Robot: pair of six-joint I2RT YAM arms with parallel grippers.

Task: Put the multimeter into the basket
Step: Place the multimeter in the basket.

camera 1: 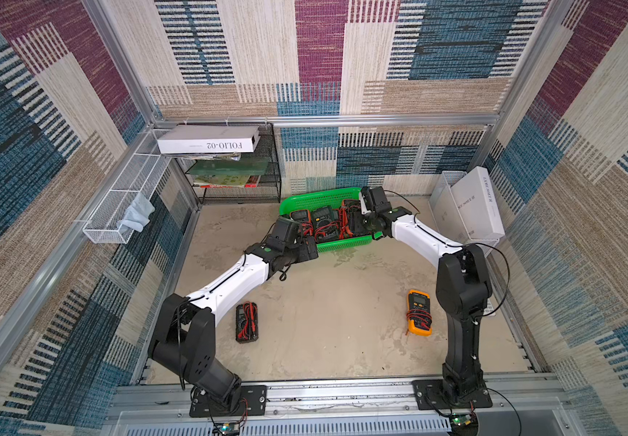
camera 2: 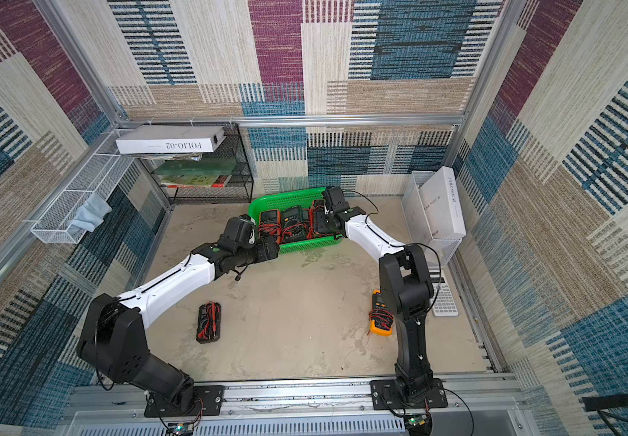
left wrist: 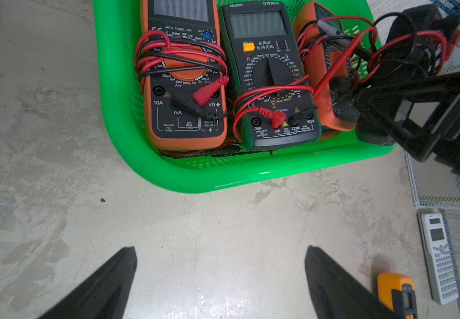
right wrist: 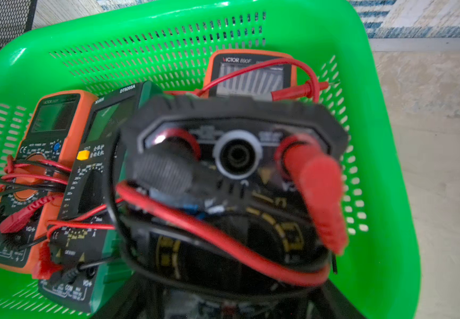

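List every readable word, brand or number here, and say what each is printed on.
"FOLIO-02": flat white box on the black rack.
"LAME SOEUR", uncertain: leaning white box.
"VICTOR 890F": half-hidden orange multimeter.
"DT9205A", "20A", "COM": green multimeter.
"AUTO POWER OFF", "10A", "mA": uncovered orange multimeter.
Too blurred or small: markings on the held black multimeter, keys of the calculator, dial scales.

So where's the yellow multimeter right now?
In both top views the yellow multimeter lies on the table, right side, close beside the right arm, well short of the basket.
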